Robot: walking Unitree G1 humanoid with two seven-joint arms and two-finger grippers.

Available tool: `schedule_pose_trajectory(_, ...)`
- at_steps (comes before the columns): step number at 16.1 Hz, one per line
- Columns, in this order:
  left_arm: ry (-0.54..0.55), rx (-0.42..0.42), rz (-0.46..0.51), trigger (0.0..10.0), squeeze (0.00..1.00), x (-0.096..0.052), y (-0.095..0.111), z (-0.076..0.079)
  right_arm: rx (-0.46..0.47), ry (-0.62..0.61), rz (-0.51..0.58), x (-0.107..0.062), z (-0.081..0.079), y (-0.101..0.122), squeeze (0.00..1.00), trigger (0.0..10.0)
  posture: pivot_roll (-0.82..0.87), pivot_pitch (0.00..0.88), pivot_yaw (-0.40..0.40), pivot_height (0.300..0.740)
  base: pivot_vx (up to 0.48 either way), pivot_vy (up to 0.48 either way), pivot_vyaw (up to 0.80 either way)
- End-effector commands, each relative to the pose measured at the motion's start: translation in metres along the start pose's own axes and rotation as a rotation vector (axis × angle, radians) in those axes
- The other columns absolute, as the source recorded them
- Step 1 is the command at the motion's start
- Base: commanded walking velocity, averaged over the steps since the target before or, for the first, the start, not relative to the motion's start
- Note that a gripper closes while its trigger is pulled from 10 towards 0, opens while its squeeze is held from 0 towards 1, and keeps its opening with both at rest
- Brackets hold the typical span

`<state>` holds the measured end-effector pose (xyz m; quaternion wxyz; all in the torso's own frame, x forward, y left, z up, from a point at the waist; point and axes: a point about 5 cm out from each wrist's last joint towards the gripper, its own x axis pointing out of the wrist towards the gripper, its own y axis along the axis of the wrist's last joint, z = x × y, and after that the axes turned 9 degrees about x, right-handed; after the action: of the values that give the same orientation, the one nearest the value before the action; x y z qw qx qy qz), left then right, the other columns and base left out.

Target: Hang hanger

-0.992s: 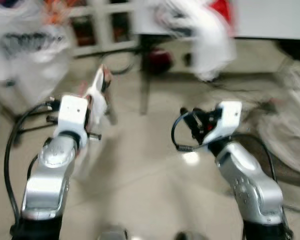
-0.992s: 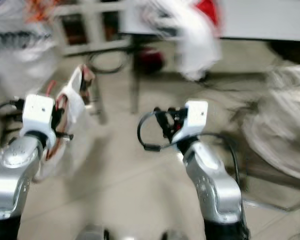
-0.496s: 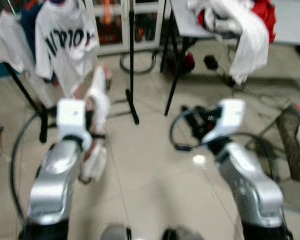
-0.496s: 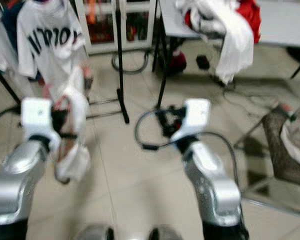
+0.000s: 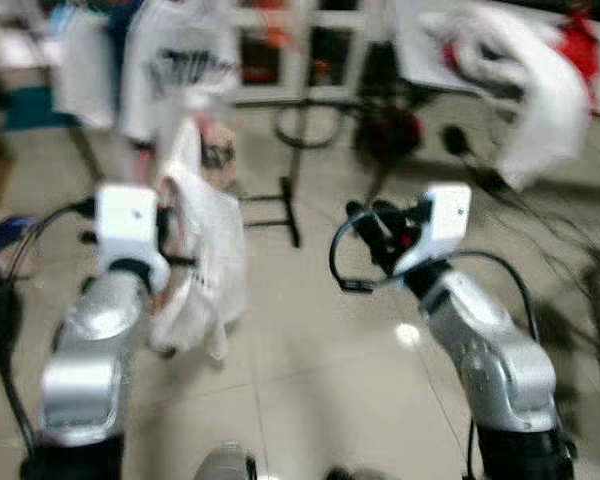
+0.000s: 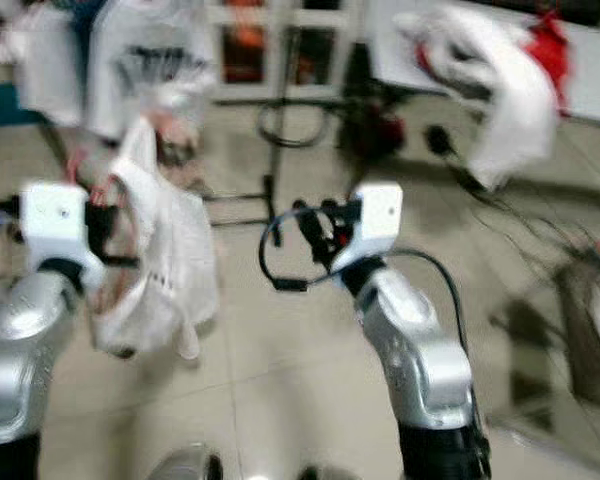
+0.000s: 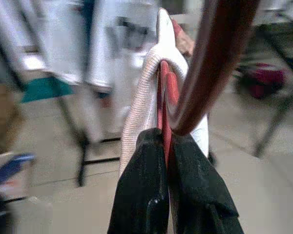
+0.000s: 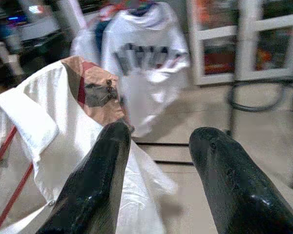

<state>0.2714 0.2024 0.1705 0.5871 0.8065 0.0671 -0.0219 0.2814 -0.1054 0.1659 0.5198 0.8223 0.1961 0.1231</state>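
My left gripper (image 7: 163,144) is shut on a red hanger (image 7: 163,90), whose dark red hook (image 7: 212,58) curves up close to the camera. A white shirt (image 5: 205,260) with a checked collar lining hangs on the hanger and drapes down beside my left arm. My right gripper (image 8: 158,141) is open and holds nothing; it is raised at chest height to the right of the shirt (image 8: 53,161). Ahead on the left stands a clothes rack (image 5: 292,195) with a white printed T-shirt (image 5: 180,65) on it. The head views are blurred.
A table (image 5: 430,55) at the back right carries a pile of white and red clothes (image 5: 525,75), with its dark legs and a cable coil beneath. A white cabinet stands behind the rack. Pale tiled floor (image 5: 310,370) lies in front of me.
The whole picture has shifted, so the camera has moved; the rack and table sit further right and blurrier. The shirt now hangs fuller beside my left arm. Both grippers keep their states.
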Motion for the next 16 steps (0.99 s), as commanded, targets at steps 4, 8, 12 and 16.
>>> schedule_pose_trajectory(4, 0.005, 0.037, 0.035, 10.0, 0.00, 0.004, 0.016, -0.003, 0.012, -0.012, -0.014, 0.001, 0.004, 0.001, 0.00, 10.0, 0.07, 0.070, -0.061, 0.740, 0.415, 0.000, 0.46)
schedule_pose_trajectory(8, -0.005, 0.051, 0.016, 10.0, 0.00, 0.009, 0.017, -0.007, 0.019, -0.026, -0.025, 0.001, 0.008, 0.001, 0.00, 10.0, 0.06, 0.067, -0.062, 0.740, 0.412, 0.000, 0.00)
schedule_pose_trajectory(12, -0.050, 0.054, 0.006, 10.0, 0.00, 0.010, 0.016, -0.003, 0.005, -0.055, -0.029, 0.000, 0.016, 0.006, 0.00, 10.0, 0.05, 0.062, -0.072, 0.740, 0.413, 0.000, 0.00)
schedule_pose_trajectory(16, -0.141, 0.043, -0.007, 10.0, 0.00, 0.005, 0.011, 0.012, 0.032, -0.123, -0.078, -0.005, 0.028, 0.000, 0.00, 10.0, 0.05, 0.056, -0.077, 0.740, 0.411, 0.000, -0.60)
